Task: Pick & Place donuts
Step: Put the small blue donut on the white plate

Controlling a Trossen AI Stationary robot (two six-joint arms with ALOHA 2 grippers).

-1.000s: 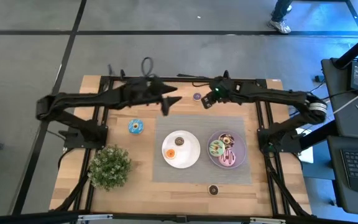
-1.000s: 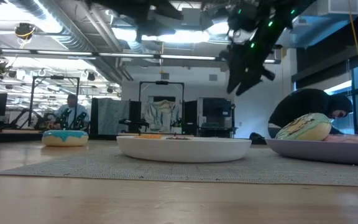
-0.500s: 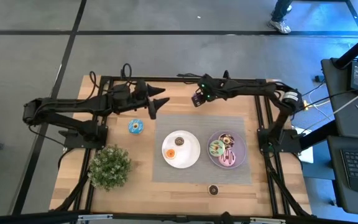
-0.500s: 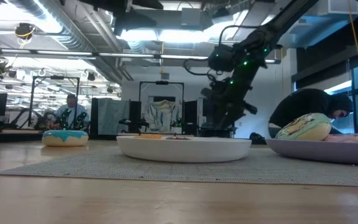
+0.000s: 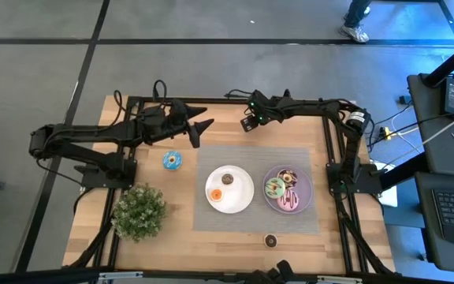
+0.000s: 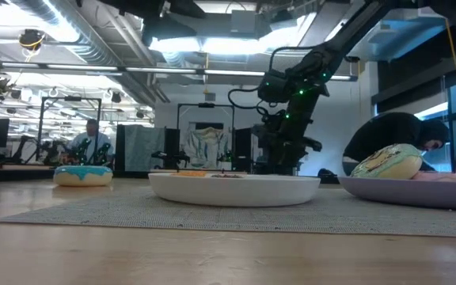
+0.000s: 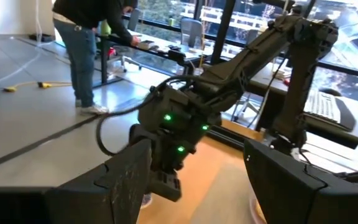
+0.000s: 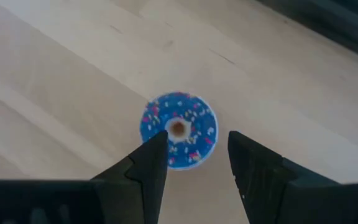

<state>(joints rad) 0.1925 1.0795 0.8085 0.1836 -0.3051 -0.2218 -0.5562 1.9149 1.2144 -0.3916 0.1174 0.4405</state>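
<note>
Wooden table (image 5: 132, 252) with a grey mat (image 5: 211, 158); glass-walled room beyond. Right gripper (image 8: 194, 163) — fingers spread — hovers directly over a small sprinkled donut (image 8: 179, 129) lying flat on bare wood, hole upward, blue in the wrist view. Left gripper (image 5: 199, 130) — fingers spread — is held high off to the side, pointing nearly sideways.

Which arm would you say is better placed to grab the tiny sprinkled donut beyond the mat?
Right: its open gripper hangs directly over the tiny sprinkled donut, fingers framing it. The left gripper sits aside.
</note>
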